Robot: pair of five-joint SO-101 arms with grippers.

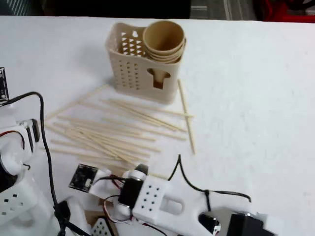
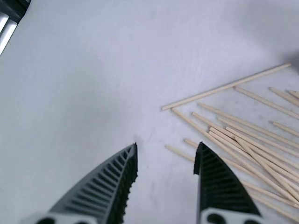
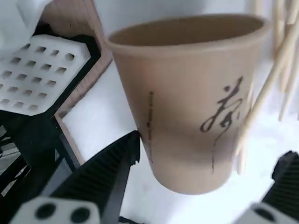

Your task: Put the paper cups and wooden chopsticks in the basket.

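A brown paper cup point(image 3: 187, 102) with dark lettering stands between the fingers of my right gripper point(image 3: 212, 149). That gripper is open: one finger point(image 3: 110, 175) is at the cup's wall, the other point(image 3: 287, 170) stands clear of it. The cream perforated basket point(image 1: 130, 69) sits at the table's far middle with stacked paper cups point(image 1: 164, 39) inside. Many wooden chopsticks point(image 1: 106, 132) lie scattered in front of it. My left gripper point(image 2: 166, 147) is open over bare table, with the chopsticks' ends point(image 2: 224, 135) just beside it.
The right arm point(image 1: 147, 196) lies across the near edge of the table with a black cable point(image 1: 197, 189). The left arm point(image 1: 12, 162) is at the left edge. A brown board point(image 3: 70, 28) and a white perforated part point(image 3: 37, 70) lie to the left of the cup.
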